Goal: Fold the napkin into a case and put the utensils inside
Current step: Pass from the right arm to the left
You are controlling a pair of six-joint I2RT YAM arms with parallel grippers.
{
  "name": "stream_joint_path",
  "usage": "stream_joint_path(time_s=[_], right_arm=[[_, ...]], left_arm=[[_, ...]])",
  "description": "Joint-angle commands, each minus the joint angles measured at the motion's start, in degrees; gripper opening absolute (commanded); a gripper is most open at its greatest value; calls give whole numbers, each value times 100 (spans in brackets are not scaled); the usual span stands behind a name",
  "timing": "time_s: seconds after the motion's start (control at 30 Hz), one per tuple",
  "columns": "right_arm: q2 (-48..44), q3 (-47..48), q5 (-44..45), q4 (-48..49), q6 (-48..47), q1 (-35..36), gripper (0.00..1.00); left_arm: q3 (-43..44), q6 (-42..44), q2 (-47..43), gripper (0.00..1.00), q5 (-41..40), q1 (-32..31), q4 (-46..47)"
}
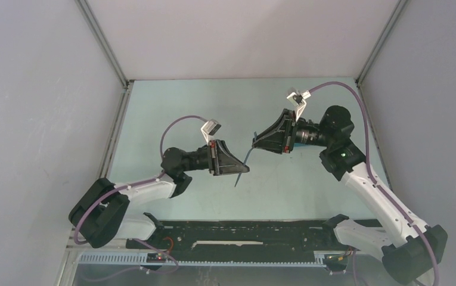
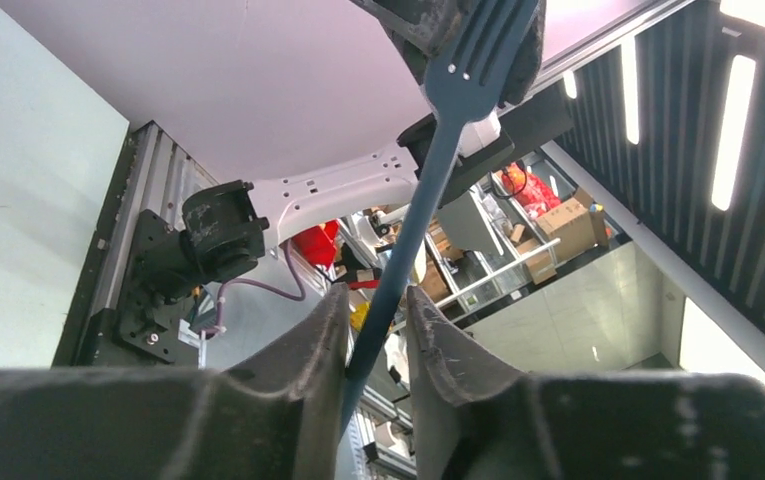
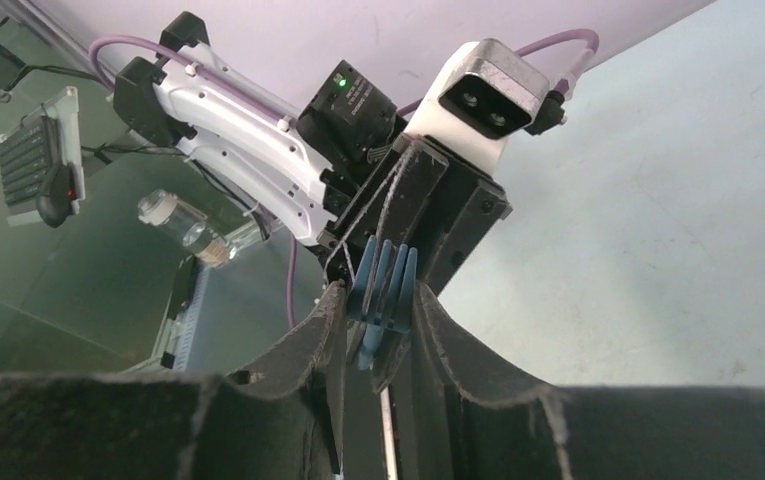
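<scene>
Mid-frame above the table (image 1: 213,107), the left claw (image 2: 376,300) is pinching the handle of the dark fork (image 2: 428,200), the right claw (image 3: 378,300) its tines; right should be releasing only once left is gripping firmly.

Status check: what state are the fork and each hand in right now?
fork: in the air between the two arms, tilted, gripped at both ends.
left hand: closed on the fork's handle.
right hand: closed on the fork's tined head.
</scene>
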Motion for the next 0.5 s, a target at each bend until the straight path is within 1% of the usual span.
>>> stream_joint_path(time_s=[0.0,0.03,0.07,0.1,0.13,0.17,0.2,0.23,0.27,0.3,0.33,0.37,0.4,0.47], right_arm=[[-224,-9,346,-7,-140,86,0],[-238,-3,423,-24,-130,98,0],[-271,-3,558,-75,-125,105,9],[-303,1,778,-225,-132,105,18],[-341,6,1066,-437,-166,101,25],[-377,6,1392,-689,-230,129,35],[-415,6,1861,-1171,-236,172,48],[-435,4,2295,-1468,-204,234,57],[-433,11,2607,-1706,-156,286,62],[-421,33,3002,-2001,-49,331,67],[-405,58,3186,-2185,70,356,79],[-359,139,3255,-2365,156,398,88],[-306,211,3302,-2569,212,464,91],[-202,515,3460,-2950,238,617,92]], left_arm=[[310,247,-155,16,-72,-78,25],[334,285,-162,10,-66,-78,-28],[350,385,-219,3,-77,-79,-140],[370,617,-325,1,-109,-71,-448],[393,1041,-520,0,-203,-70,-1035],[469,1675,-785,0,-373,-70,-1968],[619,2553,-1141,0,-689,-73,-3277],[853,3435,-1618,0,-1286,-105,-4752],[1146,4300,-1828,0,-2077,-180,-6239],[1388,4882,-2141,0,-2820,-279,-7086],[1593,5373,-2295,0,-3585,-353,-7832],[1762,5717,-2407,0,-4048,-404,-8350],[1895,5941,-2473,0,-4443,-429,-8736],[2087,6408,-2545,0,-4862,-454,-9256]])
